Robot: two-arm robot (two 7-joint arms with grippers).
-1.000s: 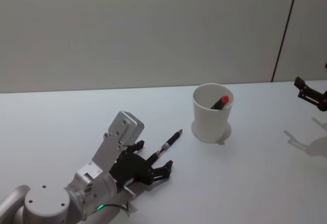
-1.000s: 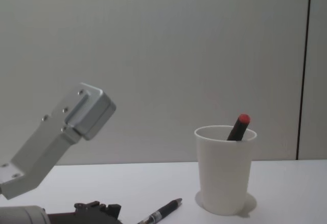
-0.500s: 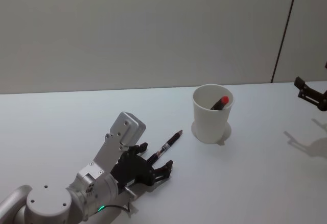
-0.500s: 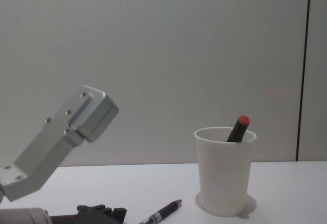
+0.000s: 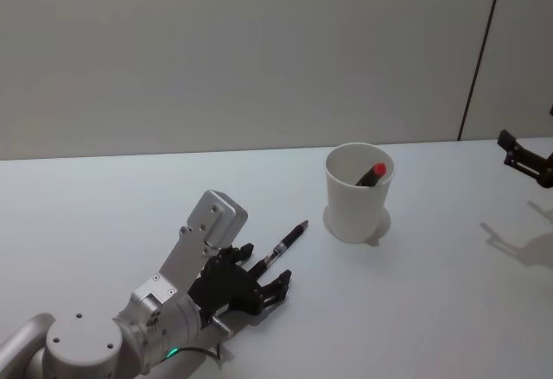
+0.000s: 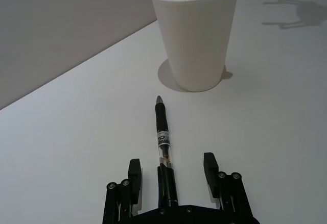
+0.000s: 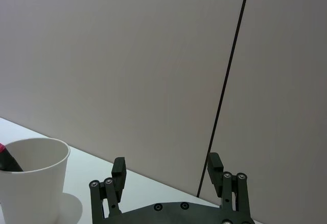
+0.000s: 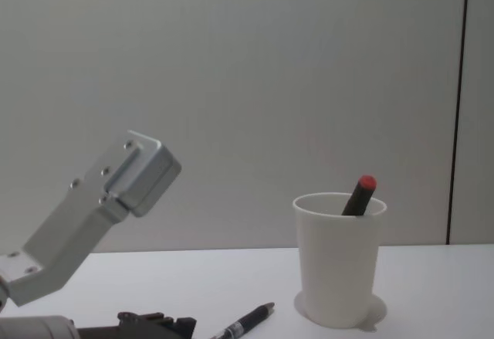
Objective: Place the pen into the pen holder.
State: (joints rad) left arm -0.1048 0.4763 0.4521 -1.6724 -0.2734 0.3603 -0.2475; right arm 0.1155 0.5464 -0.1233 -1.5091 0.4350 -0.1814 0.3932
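Note:
A black pen [image 5: 286, 244] with a clear barrel lies flat on the white table, its tip aimed at the pen holder [image 5: 359, 192], a white paper cup standing upright. My left gripper [image 5: 263, 267] is low over the table and open. In the left wrist view its fingers [image 6: 134, 169] straddle the rear end of the pen [image 6: 162, 137] without touching it, and the pen holder [image 6: 196, 40] stands just beyond the tip. My right gripper [image 7: 167, 161] hangs open and empty in the air at the far right [image 5: 525, 158].
A dark pen with a red cap [image 5: 372, 173] leans inside the cup, its cap showing above the rim [image 8: 363, 188]. The white table [image 5: 432, 310] runs back to a plain grey wall with a dark vertical seam [image 5: 479, 51].
My left gripper has begun to close. The pen, the cup and the right arm have stayed put.

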